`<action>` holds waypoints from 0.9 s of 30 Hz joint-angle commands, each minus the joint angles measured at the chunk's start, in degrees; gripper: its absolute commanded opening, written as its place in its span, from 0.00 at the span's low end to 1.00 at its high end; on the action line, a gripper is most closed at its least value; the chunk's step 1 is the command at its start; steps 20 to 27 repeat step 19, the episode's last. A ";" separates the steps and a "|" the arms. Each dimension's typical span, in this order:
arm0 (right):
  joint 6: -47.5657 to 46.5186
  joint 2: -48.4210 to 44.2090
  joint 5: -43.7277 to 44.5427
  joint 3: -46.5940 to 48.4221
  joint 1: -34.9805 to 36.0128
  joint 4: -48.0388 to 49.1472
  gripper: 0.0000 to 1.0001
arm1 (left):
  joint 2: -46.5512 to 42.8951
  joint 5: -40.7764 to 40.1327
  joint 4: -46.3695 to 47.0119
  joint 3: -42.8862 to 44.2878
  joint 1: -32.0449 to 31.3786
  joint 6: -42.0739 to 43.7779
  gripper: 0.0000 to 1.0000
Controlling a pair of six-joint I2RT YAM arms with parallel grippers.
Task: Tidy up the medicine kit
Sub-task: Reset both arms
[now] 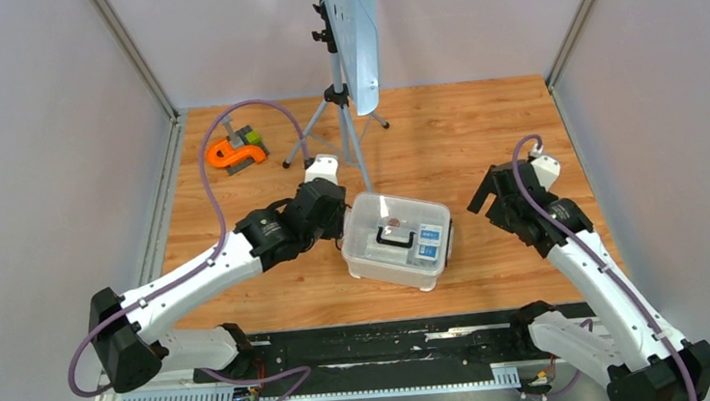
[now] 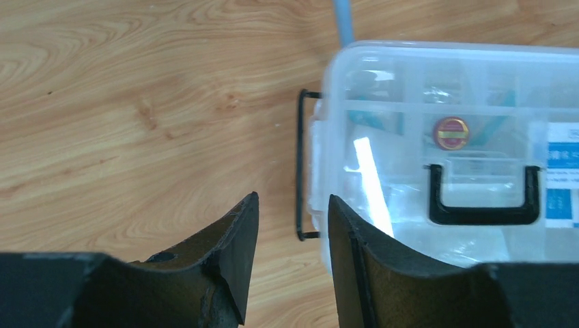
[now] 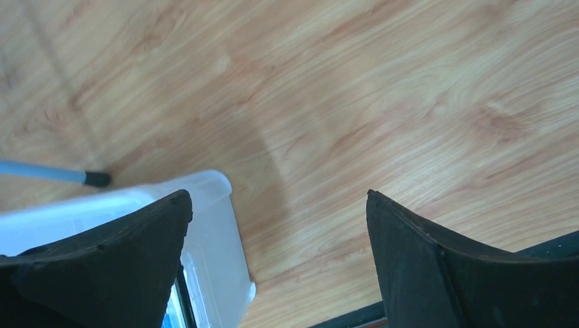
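While kit point(image 1: 380, 229) sits lidded, long axis crosswise

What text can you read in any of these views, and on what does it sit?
No text is legible in any view.
On the blue-and-white packet under the clear lid: printed lines, too blurred to read.
On the round red-and-gold label, also under the lid: too small to read.
On the orange tool: no marking visible.

Bright, even light is falling from above, glare is streaking the lid point(image 2: 410, 171), and the near fingers point(image 3: 116, 266) are looking soft in both wrist views.
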 commanded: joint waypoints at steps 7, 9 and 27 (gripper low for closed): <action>-7.99 1.39 3.01 10.73 -10.12 1.28 1.00 | -8.28 0.13 -5.84 -0.14 13.72 -0.95 0.70; -8.69 2.12 3.86 11.93 -10.23 1.92 1.00 | -9.45 0.12 -7.22 0.41 16.58 -0.27 0.72; -10.69 2.80 3.35 10.67 -10.35 6.07 1.00 | -12.37 1.34 -11.10 2.56 26.22 2.50 0.72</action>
